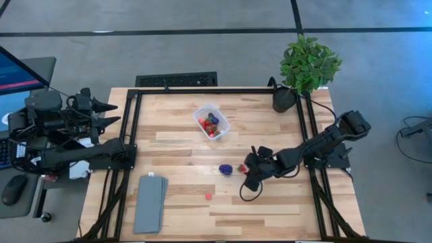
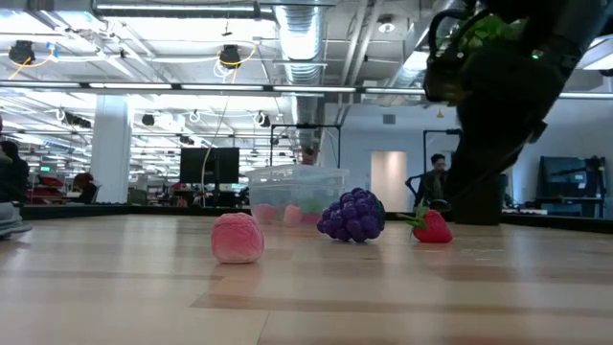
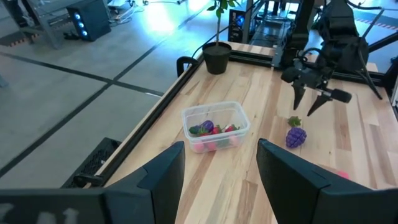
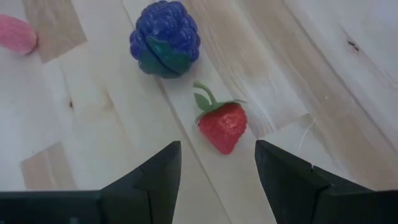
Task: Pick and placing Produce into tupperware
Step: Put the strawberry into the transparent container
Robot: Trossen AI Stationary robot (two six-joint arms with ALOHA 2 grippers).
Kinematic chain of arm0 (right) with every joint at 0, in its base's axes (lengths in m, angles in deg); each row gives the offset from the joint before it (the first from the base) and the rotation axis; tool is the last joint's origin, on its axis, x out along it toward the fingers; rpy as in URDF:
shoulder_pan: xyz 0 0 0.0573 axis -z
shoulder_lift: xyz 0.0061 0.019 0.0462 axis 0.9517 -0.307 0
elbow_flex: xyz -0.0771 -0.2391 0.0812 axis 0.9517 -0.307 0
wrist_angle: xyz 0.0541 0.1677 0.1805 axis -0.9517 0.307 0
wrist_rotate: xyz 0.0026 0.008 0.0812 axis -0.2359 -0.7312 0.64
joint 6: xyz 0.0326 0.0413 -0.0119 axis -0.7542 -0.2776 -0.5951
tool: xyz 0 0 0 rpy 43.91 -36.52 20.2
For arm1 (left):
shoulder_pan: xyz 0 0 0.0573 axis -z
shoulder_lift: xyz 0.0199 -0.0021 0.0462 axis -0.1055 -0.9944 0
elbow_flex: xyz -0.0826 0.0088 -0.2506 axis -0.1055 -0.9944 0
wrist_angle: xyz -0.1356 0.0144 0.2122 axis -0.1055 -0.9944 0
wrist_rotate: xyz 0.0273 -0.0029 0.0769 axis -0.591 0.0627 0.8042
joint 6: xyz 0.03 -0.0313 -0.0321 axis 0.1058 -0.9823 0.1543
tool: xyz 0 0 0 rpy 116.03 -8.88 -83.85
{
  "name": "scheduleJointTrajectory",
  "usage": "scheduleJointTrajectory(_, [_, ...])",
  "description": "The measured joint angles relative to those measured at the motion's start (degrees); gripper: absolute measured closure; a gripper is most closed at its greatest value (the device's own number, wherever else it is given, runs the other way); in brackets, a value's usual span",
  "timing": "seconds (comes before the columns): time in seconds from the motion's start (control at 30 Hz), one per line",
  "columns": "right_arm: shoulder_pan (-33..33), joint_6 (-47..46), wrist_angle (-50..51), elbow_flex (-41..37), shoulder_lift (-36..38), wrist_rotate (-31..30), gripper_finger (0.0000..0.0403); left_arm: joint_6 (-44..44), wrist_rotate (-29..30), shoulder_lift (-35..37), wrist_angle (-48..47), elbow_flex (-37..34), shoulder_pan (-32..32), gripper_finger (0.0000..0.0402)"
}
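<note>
The clear tupperware [image 1: 212,121] stands on the table toward the far side with several produce pieces in it. On the wood near the middle lie a purple grape cluster [image 4: 165,38], a red strawberry with a green top [image 4: 222,127] and a pink piece [image 1: 208,195]. My right gripper [image 4: 217,168] hangs open, slanting down just above the strawberry, one finger on either side of it, touching nothing. In the left wrist view the right gripper [image 3: 305,107] stands beside the strawberry [image 3: 293,121]. My left gripper [image 3: 217,168] waits open, raised beyond the table's left edge.
A potted plant [image 1: 307,64] stands at the far right corner. A flat grey slab [image 1: 150,202] lies near the front left. Dark frame rails [image 1: 135,128] run along the table's left, far and right sides. Bare wood lies between the tupperware and the loose pieces.
</note>
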Motion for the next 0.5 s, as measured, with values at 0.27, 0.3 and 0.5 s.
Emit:
scheduleJointTrajectory(0.27, [1.4, -1.2, -1.4, -1.9, 0.0, -1.2, 0.0173, 0.0, 0.0, 0.0, 0.0, 0.0, 0.0, 0.0212])
scheduleJointTrajectory(0.3, [1.6, -0.9, -1.5, -1.9, 0.0, -1.2, 0.0173, 0.0, 0.0, 0.0, 0.0, 0.0, 0.0, 0.0212])
scheduleJointTrajectory(0.5, [3.0, 3.0, -2.1, -1.9, 0.0, 1.7, 0.0173, -0.6, 0.3, 0.0, 0.0, 0.0, 0.0, 0.0212])
